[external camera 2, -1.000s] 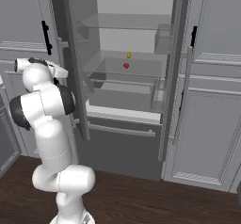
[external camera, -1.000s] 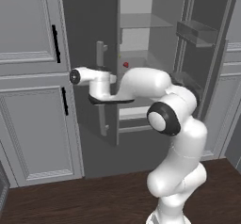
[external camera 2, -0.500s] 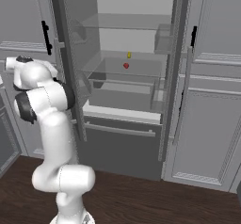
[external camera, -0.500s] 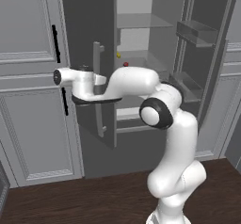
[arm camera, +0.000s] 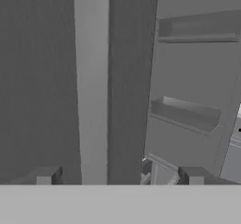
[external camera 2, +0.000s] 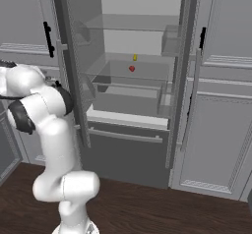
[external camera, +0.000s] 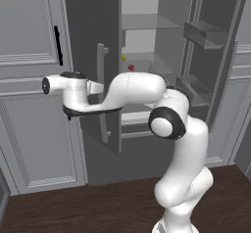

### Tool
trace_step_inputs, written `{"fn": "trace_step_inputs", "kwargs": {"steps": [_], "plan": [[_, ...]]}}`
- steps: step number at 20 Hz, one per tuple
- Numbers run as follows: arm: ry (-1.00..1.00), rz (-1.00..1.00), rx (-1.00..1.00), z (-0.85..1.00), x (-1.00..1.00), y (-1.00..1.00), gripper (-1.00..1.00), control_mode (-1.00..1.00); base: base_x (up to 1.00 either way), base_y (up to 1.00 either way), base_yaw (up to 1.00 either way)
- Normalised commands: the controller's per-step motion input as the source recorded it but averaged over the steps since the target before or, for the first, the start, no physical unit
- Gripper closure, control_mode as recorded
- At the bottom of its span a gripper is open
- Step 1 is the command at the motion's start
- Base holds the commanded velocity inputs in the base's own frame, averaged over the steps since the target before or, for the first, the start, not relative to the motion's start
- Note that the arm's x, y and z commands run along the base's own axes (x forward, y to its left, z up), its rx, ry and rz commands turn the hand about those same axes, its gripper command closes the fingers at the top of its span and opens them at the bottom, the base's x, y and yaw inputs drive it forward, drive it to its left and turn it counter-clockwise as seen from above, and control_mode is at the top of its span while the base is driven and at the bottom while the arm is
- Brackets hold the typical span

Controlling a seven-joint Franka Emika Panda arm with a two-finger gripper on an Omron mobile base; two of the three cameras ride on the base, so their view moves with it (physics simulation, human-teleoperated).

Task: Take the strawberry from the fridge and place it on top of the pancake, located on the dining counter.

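Facing fridge [arm camera: 127, 77] handle [arm camera: 92, 77], fingers [arm camera: 44, 177] apart

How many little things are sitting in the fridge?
2: a red strawberry and a small yellow thing just behind it, both on the middle shelf. More could be hidden behind the doors.

1. My hand has swung out to the left, away from the fridge [external camera: 147, 26] and over toward the grey cabinet [external camera: 29, 80].
2. The left fridge door [external camera: 90, 80] has swung open wider.
3. My gripper [arm camera: 120, 178] has let go of the long silver handle [arm camera: 92, 82]. My fingers [arm camera: 44, 177] now stand wide apart, with the handle in front of them but not touching.
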Motion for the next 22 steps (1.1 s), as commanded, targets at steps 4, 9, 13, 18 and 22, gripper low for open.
{"fn": "trace_step_inputs", "kwargs": {"steps": [4, 9, 13, 18, 22], "plan": [[-0.05, 0.26, 0.18, 0.09, -1.0, -0.66, -1.0, -1.0, 0.0, 0.0, 0.0], [0.0, 0.28, 0.4, 0.33, -0.98, -1.0, -1.0, -1.0, 0.0, 0.0, 0.0], [0.0, 0.25, 0.76, 0.5, -0.39, -0.97, -1.0, -1.0, 0.0, 0.0, 0.0], [0.12, 0.23, 0.95, 0.22, 0.0, -0.79, -1.0, -1.0, 0.0, 0.0, 0.0], [0.49, 0.21, 0.88, 0.23, 0.15, -0.55, -1.0, -1.0, 0.0, 0.0, 0.0]]}}
